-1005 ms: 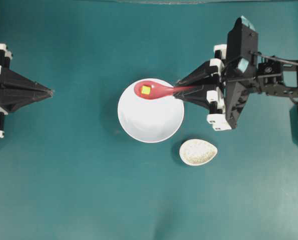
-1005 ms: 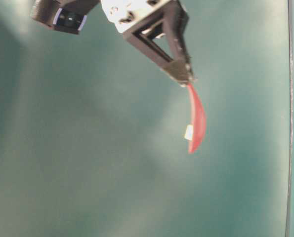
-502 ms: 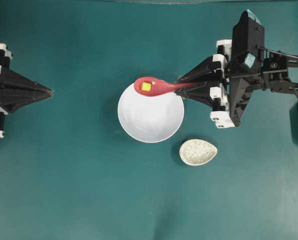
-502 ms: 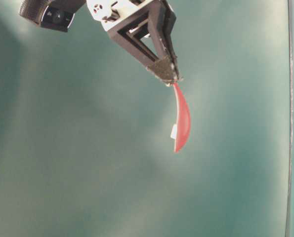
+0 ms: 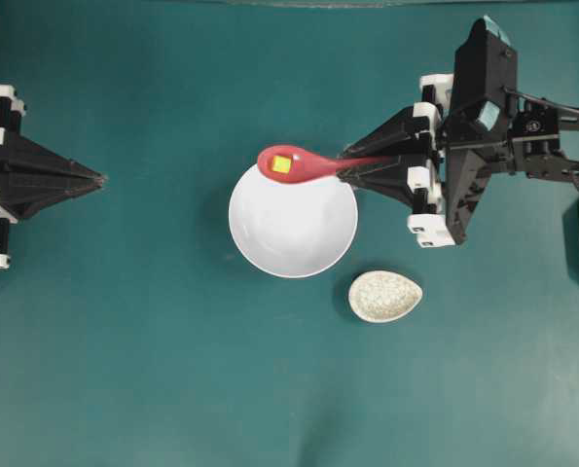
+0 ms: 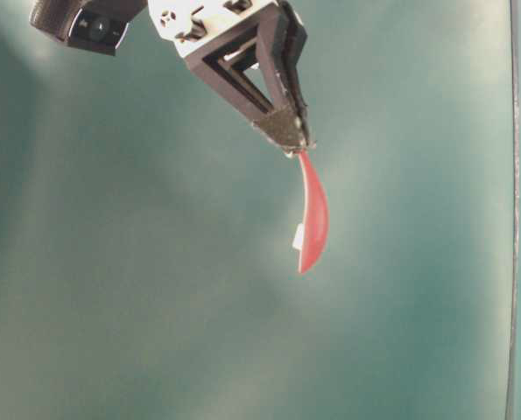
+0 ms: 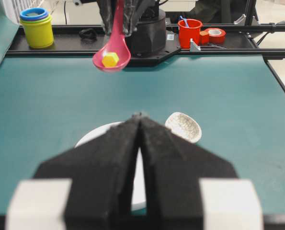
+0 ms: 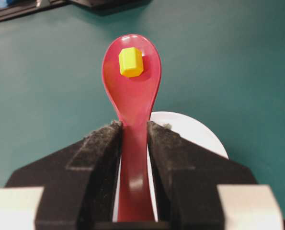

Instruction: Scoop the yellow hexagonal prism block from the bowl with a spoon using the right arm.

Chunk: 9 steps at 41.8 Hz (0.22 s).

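Observation:
My right gripper (image 5: 345,167) is shut on the handle of the pink-red spoon (image 5: 299,165) and holds it in the air over the far rim of the white bowl (image 5: 293,229). The yellow hexagonal prism block (image 5: 281,164) lies in the spoon's scoop; the right wrist view shows the block (image 8: 131,62) in the spoon (image 8: 131,86) with the bowl (image 8: 195,132) below. The table-level view shows the spoon (image 6: 313,214) hanging from my right gripper (image 6: 292,144). My left gripper (image 5: 98,179) is shut and empty at the left, apart from the bowl (image 7: 96,136).
A speckled beige spoon rest (image 5: 384,296) lies on the table right of the bowl's near side. In the left wrist view a yellow-and-blue cup stack (image 7: 36,26), a red cup (image 7: 189,29) and a roll of tape (image 7: 216,34) stand on a shelf beyond the table.
My right gripper has hardly moved and still holds the spoon with the block over the far rim of the bowl. The left arm has not moved.

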{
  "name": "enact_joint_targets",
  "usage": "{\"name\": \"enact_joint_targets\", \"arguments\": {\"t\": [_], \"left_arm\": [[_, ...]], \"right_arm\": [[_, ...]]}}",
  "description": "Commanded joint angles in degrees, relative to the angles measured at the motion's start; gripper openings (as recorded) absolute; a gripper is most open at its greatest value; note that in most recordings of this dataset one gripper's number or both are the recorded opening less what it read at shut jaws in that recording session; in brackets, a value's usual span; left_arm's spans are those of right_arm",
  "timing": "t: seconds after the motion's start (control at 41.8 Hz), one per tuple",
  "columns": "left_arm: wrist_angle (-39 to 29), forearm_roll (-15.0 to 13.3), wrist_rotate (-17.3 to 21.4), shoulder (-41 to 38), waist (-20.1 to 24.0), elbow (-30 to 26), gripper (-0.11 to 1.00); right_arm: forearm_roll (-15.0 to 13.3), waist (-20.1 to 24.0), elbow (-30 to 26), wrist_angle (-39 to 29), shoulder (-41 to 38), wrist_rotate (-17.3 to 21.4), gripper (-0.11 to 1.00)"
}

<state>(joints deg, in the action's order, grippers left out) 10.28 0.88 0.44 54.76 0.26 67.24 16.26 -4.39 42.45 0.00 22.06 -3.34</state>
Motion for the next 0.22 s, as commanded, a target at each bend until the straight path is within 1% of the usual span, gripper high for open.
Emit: {"name": "enact_joint_targets", "arguments": {"t": [0.0,0.191], "left_arm": [[0.88,0.18,0.0,-0.53,0.09,-0.88,0.01],[0.97,0.18,0.18,-0.53,0.09,-0.88,0.01]], "right_arm": [[0.0,0.09,-1.41,0.26,1.05,0.09,0.25],[0.0,0.09,-1.41,0.26,1.05,0.09,0.25]]}}
